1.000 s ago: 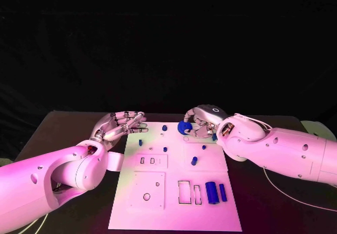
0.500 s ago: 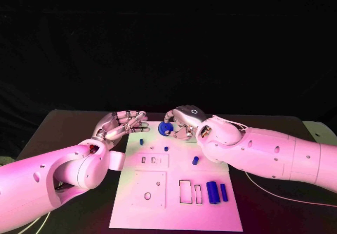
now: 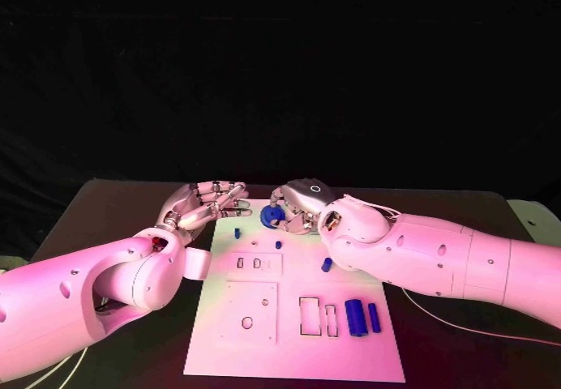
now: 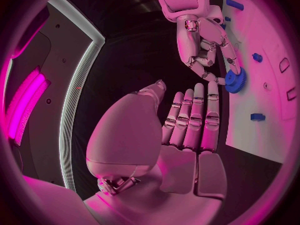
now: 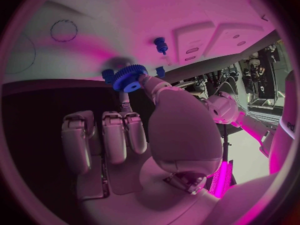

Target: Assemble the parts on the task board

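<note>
Right hand (image 3: 301,207) has slid across toward the left along the far edge of the task board (image 3: 293,340) compared with a second ago, carrying the blue gear (image 3: 272,215) with it. It was sitting over the far middle of the board back then, and now it's near the far left corner, close to the left hand (image 3: 206,205).

Going left to right: the left hand hangs just off the board's far left corner, over the black table (image 3: 105,212). Fingers are straight and lying side by side, thumb apart, nothing in it. The left wrist view backs that up, palm empty, with the gear just past its fingertips (image 4: 201,89).

Next, the gear, pinched at the right hand's fingertips above the far left part of the board. Can't tell from any view whether it's touching the board or floating just above it; the right wrist view shows a dark shadow under it, and part of a small blue piece (image 5: 107,75) peeks out behind it, mostly hidden.

Small blue pegs (image 3: 236,233) stand near the left edge. The right arm covers the board's far right corner. Near the right edge toward the near side lie two blue bars (image 3: 354,317) next to rectangular slots.
</note>
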`<state>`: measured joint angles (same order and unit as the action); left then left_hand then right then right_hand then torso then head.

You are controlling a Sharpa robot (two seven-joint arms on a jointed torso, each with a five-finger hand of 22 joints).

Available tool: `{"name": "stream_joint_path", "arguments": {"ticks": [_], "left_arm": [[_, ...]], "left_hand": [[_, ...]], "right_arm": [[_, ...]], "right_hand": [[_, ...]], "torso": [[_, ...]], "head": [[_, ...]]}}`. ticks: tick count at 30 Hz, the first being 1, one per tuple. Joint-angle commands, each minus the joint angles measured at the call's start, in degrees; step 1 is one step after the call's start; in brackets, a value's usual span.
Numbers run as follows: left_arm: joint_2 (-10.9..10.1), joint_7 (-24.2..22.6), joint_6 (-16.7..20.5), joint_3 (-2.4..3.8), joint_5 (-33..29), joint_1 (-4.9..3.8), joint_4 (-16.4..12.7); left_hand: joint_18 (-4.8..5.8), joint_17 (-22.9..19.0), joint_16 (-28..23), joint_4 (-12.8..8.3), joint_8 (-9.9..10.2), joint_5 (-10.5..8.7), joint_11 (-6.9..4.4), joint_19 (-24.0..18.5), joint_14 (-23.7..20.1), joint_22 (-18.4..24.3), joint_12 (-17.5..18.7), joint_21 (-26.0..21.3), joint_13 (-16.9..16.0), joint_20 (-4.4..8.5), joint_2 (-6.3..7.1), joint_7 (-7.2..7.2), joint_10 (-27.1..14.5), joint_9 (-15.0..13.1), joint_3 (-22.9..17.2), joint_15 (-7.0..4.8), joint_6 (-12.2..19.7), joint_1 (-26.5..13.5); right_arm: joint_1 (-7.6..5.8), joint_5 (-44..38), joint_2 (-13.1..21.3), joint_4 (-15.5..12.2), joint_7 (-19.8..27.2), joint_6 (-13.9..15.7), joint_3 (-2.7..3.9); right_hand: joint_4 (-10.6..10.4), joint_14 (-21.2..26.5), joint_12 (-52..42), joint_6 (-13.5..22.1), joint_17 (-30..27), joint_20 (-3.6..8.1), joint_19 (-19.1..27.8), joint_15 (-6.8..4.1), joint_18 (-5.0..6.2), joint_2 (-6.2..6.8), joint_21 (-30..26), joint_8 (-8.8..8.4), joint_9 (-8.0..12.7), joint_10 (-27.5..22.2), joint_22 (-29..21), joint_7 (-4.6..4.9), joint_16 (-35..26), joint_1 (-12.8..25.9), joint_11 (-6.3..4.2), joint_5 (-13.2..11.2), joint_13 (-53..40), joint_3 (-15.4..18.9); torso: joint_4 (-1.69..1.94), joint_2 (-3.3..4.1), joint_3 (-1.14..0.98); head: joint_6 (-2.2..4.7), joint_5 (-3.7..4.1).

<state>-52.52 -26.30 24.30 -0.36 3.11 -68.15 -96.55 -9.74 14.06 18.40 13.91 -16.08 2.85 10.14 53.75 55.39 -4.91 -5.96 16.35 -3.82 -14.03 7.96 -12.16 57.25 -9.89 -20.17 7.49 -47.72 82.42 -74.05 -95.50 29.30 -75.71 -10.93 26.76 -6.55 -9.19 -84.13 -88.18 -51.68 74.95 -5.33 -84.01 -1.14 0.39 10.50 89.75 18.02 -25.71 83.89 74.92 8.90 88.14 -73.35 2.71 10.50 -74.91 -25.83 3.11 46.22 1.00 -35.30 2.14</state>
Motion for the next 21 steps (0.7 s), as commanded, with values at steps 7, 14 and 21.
{"name": "stream_joint_path", "arguments": {"ticks": [7, 14, 21], "left_arm": [[0.13, -0.41, -0.99, 0.05, -0.08, -0.07, -0.09], [0.08, -0.34, -1.00, 0.05, -0.08, -0.07, -0.09], [0.01, -0.15, -1.08, 0.05, -0.08, -0.08, -0.02]], "left_hand": [[-0.83, 0.06, -0.37, -0.09, 0.40, 0.15, 0.13, 0.31, 0.10, 0.05, 0.27, -0.33, 0.04, 0.08, 0.00, -0.85, -0.17, 0.07, -0.27, 0.22, 0.49, -0.25], [-0.83, 0.06, -0.37, -0.09, 0.40, 0.15, 0.13, 0.31, 0.10, 0.05, 0.27, -0.33, 0.04, 0.08, 0.00, -0.85, -0.17, 0.07, -0.27, 0.22, 0.49, -0.25], [-0.82, 0.17, -0.47, -0.21, 0.41, 0.15, 0.12, 0.34, 0.07, 0.14, 0.44, -0.40, 0.02, 0.08, -0.02, -0.83, -0.07, 0.07, -0.43, 0.23, 0.45, -0.20]], "right_arm": [[0.17, -1.05, -0.61, 0.44, -1.21, -3.25, -0.07], [0.22, -1.00, -0.53, 0.28, -1.00, -4.39, -0.19], [0.23, -1.18, -0.45, 0.53, -1.54, -3.73, -0.23]], "right_hand": [[-0.18, -4.79, -0.02, -2.24, 9.53, 0.57, -5.99, -0.38, -0.39, -0.02, 0.25, -0.17, 0.12, 4.91, 15.08, -1.85, 0.34, 0.57, -0.32, -0.01, -13.39, -0.25], [-0.25, -4.77, 0.06, -2.19, 9.46, 0.55, -5.99, -0.34, -0.39, 0.18, 0.25, -0.35, 0.13, 4.86, 15.08, -1.79, 0.32, 0.83, -0.25, -0.11, -13.32, -0.22], [-0.31, -4.75, 0.23, -2.10, 9.38, 0.52, -5.99, -0.29, -0.39, 0.50, 0.25, -0.57, 0.14, 4.74, 15.08, -1.72, 0.29, 1.12, -0.19, -0.19, -13.17, -0.15]], "torso": [[-0.06, -0.04, -0.06], [-0.07, -0.04, -0.09], [-0.09, -0.02, -0.09]], "head": [[-0.17, -0.15], [-0.21, -0.31], [-0.20, -0.34]]}}
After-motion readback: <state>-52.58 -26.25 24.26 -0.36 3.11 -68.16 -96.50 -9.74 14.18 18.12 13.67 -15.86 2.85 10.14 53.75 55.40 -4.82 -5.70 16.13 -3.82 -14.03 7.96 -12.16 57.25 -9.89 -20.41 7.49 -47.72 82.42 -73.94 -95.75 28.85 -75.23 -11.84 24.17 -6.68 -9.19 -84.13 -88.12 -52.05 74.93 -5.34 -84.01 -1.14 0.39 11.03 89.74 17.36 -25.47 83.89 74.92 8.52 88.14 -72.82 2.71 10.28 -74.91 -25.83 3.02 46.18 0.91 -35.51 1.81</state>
